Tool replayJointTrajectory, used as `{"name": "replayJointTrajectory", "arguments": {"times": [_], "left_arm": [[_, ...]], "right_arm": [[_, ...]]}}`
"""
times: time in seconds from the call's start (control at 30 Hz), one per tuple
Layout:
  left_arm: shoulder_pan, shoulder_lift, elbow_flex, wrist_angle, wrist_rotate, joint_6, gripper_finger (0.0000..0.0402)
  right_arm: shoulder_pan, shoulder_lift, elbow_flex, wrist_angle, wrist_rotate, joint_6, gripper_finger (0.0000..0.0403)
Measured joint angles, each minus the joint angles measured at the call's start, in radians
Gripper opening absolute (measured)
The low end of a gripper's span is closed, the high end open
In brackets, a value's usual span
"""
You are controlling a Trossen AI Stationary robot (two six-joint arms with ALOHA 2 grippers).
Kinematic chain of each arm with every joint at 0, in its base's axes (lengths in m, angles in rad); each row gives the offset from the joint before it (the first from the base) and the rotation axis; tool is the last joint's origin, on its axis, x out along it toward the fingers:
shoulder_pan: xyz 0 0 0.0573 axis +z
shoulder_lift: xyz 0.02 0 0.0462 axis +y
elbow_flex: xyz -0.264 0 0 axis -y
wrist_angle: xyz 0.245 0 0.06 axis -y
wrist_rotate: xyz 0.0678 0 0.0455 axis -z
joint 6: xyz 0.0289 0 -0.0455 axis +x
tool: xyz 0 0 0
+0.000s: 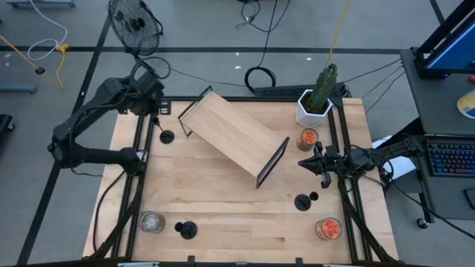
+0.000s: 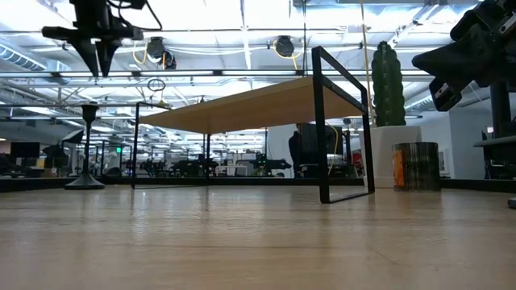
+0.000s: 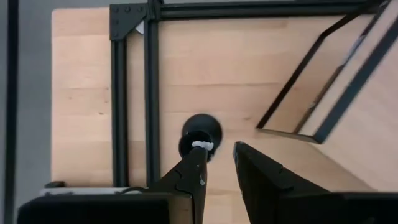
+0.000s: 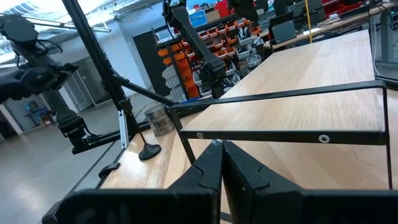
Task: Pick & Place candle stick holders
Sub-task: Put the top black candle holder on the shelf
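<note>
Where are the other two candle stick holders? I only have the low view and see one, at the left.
Observer: The second holder stands in the high view's lower-left corner, beside a glass jar.
Operator: And the third?
Observer: The third holder stands on the right side, near the shut right gripper.
Operator: Is the left gripper centred over mine?
Observer: Not quite: the left gripper is open, and the first holder has its cup at one fingertip.
</note>
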Motion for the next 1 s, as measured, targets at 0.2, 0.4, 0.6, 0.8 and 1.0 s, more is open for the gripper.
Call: {"name": "replayJointTrajectory", "arguments": {"times": [0.2, 0.4, 0.6, 0.8, 1.0], "left_arm": [[0.026, 0.056, 0.000, -0.033, 0.034, 0.071, 0.0088], [0.026, 0.083, 0.000, -0.040, -0.039, 0.144, 0.0088], [0.026, 0.081, 0.000, -0.081, 0.020, 0.162, 0.0088], [0.036, 0.072, 0.000, -0.085, 0.068, 0.244, 0.0088], [0.042, 0.073, 0.000, -0.087, 0.078, 0.277, 0.0088]], "right_arm": [[0.000, 0.000, 0.000, 0.000, 0.000, 0.000, 0.0004], [0.000, 0.000, 0.000, 0.000, 0.000, 0.000, 0.0004], [0.000, 0.000, 0.000, 0.000, 0.000, 0.000, 0.0004], [0.000, 0.000, 0.000, 0.000, 0.000, 0.000, 0.0004], [0.000, 0.000, 0.000, 0.000, 0.000, -0.003, 0.0004]]}}
